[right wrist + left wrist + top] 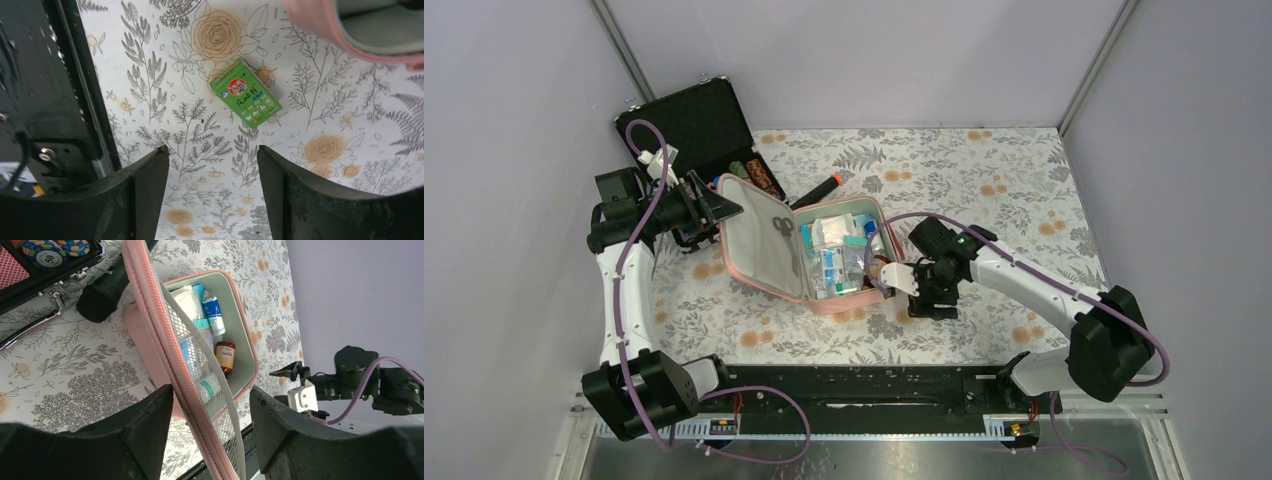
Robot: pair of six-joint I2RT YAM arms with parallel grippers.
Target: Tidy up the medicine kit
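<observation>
The pink medicine kit [844, 305] lies open mid-table, its grey-lined lid [764, 240] raised to the left. Its base holds several tubes and boxes and an amber bottle [226, 356]. My left gripper [729, 208] stands open astride the lid's zip edge [150, 305]; in the left wrist view the left gripper [210, 390] has one finger against the pink edge and the other apart from the mesh pocket. My right gripper [921, 300] hovers open and empty by the kit's near right corner [320, 30]. Just beyond the right gripper [211, 148], a small green box [245, 92] lies on the floral cloth.
A black hard case [694, 125] with poker chips [47, 255] stands open at the back left. A black cylindrical object with an orange-red tip [816, 188] lies behind the kit. The black base rail [854, 385] runs along the near edge. Grey walls close in three sides.
</observation>
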